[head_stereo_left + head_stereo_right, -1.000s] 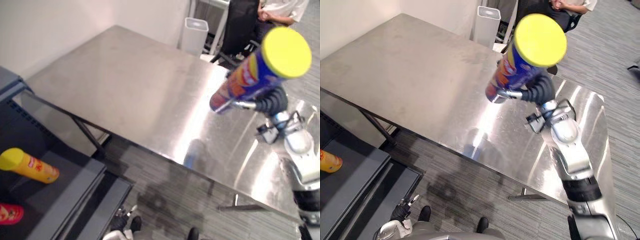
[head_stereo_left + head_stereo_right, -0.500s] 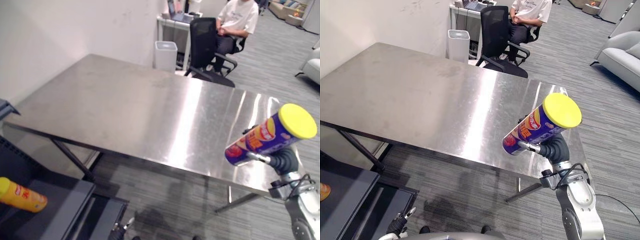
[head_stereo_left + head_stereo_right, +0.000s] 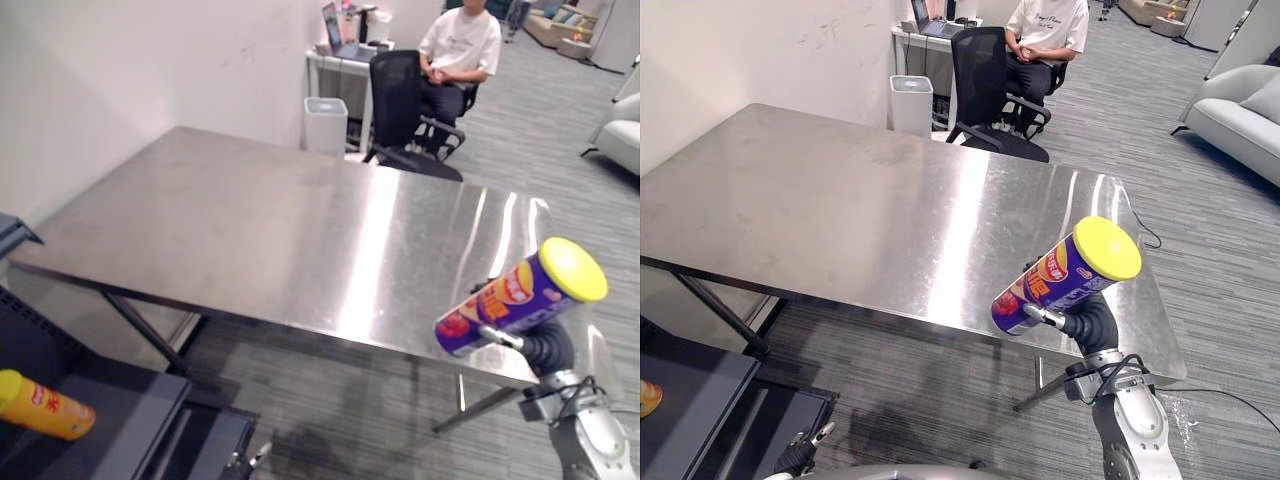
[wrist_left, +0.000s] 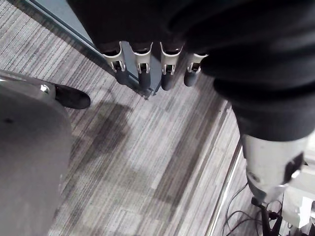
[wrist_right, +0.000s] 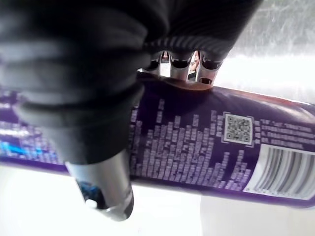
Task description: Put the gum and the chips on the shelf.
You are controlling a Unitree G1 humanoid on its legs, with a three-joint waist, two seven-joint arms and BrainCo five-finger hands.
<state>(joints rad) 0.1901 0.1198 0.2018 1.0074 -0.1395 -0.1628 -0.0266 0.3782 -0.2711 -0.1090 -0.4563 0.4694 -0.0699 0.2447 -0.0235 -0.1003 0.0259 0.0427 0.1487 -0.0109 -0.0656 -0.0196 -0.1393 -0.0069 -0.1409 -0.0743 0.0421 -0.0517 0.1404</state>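
Right hand [image 3: 1088, 322] has its fingers curled round the chips [image 3: 1065, 275] (a purple can with a yellow lid) and holds it tilted in the air over the near edge of the table [image 3: 840, 200]. Left hand [image 4: 147, 69] hangs low over the floor with straight fingers and holds nothing. Down on the shelf [image 3: 110, 420] a yellow can [image 3: 45, 405] stands upright.
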